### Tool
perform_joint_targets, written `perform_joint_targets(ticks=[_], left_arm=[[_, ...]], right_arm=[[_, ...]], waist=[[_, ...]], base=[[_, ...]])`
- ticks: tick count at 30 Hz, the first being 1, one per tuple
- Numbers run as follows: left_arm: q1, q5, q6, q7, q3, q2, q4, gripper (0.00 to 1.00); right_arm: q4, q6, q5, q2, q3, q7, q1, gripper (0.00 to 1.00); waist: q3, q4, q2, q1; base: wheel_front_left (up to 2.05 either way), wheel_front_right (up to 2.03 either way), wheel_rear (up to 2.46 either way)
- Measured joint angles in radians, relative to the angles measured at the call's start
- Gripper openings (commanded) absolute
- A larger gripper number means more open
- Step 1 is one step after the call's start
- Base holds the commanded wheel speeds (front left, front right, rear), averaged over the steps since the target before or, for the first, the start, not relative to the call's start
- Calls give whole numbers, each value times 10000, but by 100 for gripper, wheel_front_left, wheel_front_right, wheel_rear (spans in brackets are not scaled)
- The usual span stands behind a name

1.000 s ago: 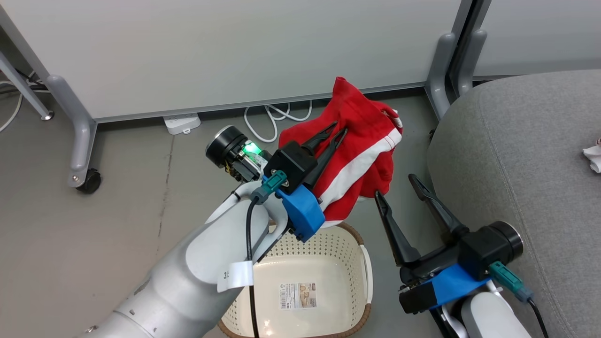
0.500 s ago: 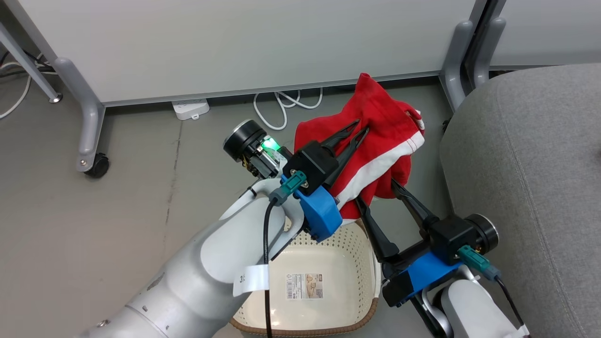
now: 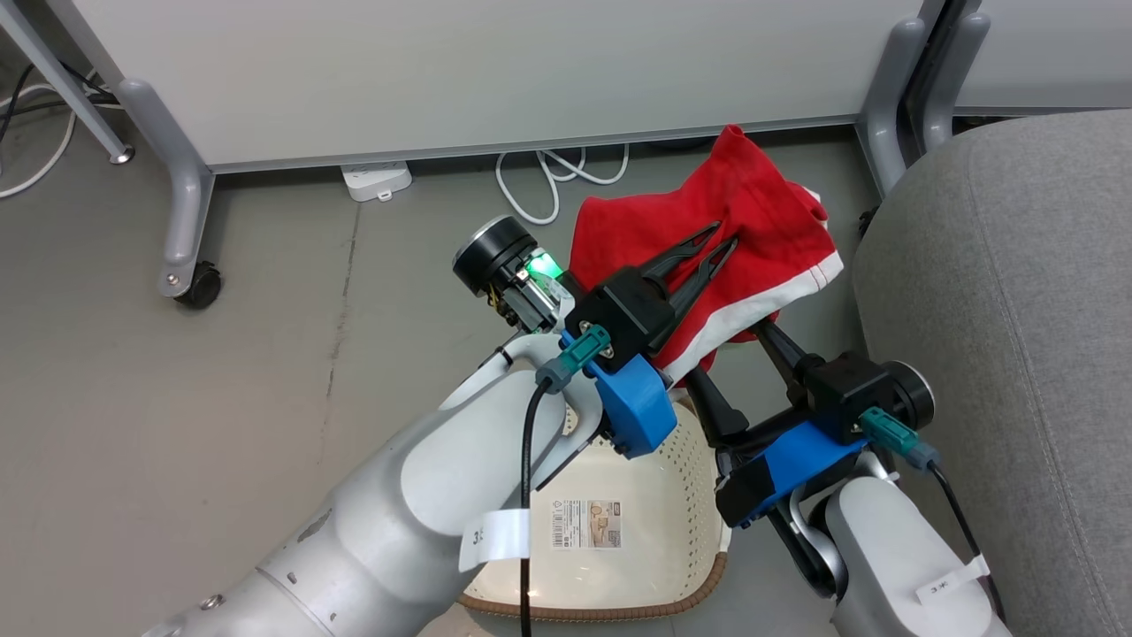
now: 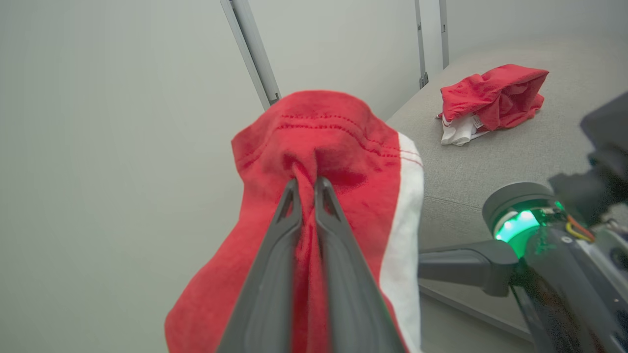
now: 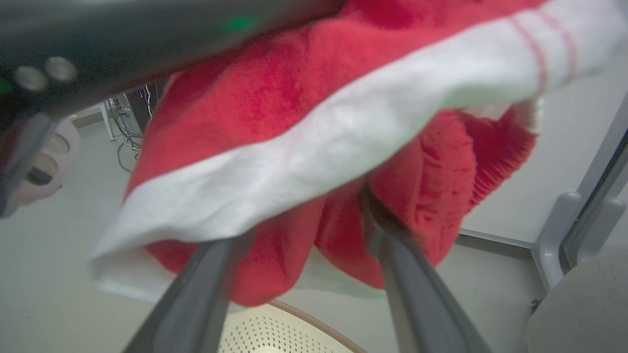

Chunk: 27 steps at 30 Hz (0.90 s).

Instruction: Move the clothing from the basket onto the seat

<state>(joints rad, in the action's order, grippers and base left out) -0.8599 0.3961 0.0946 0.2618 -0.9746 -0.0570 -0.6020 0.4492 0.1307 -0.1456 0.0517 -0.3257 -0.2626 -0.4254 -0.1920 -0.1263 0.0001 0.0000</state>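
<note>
**Left pincer** (image 3: 723, 235): your two fingers are pressed together on a pinched fold of the red garment (image 3: 761, 199).

**Red garment, white band along the hem:** it is lifted clear of the floor (image 3: 265, 354). It drapes over the left pincer's tips and hangs down around the fingers. The band runs on the side facing your right pincer.

**Right pincer** (image 5: 300, 231): the fingers stand wide apart and point up beneath the hanging cloth. Their tips are against its lower folds, and nothing is clamped.

**Basket** (image 3: 681, 460): it stands on the floor below both pincers, back by the left wrist. A sticker (image 3: 586, 524) shows on its bottom.

**Seat** (image 3: 1017, 265): it is just beside the right pincer, on its outer side.

**Second red garment** (image 4: 493, 95): it lies crumpled on the seat, well beyond the left pincer's tips.

**Power strip** (image 3: 376, 180) and **white cable** (image 3: 553, 177): both are on the floor past the left pincer, at the foot of a pale partition (image 3: 486, 71).
</note>
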Motion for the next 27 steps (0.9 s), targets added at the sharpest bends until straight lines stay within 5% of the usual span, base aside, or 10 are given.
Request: perform_joint_targets(ticks=[5,6,7,27], left_arm=[[-24,4,2,0,-31,19,29,0],[-27,10,2,0,-31,21,33,0],[-29,12,2,0,-33,27,33,0],[-30,-19,-13,-2,94,50,36,0]], right_arm=[[159,0,-138,-4,-8,0,-316,100],[198,0,-157,-4,-8,0,-363,36],[240,0,-178,-4,-8,0,-386,0],[443,0,-242,-6,-96,0,-497,0]], waist=[[-47,-67,0,0],[-51,-76,0,0],[-51,-83,0,0],[4,-40,0,0]], base=[[0,0,0],[0,0,0],[0,0,0],[0,0,0]])
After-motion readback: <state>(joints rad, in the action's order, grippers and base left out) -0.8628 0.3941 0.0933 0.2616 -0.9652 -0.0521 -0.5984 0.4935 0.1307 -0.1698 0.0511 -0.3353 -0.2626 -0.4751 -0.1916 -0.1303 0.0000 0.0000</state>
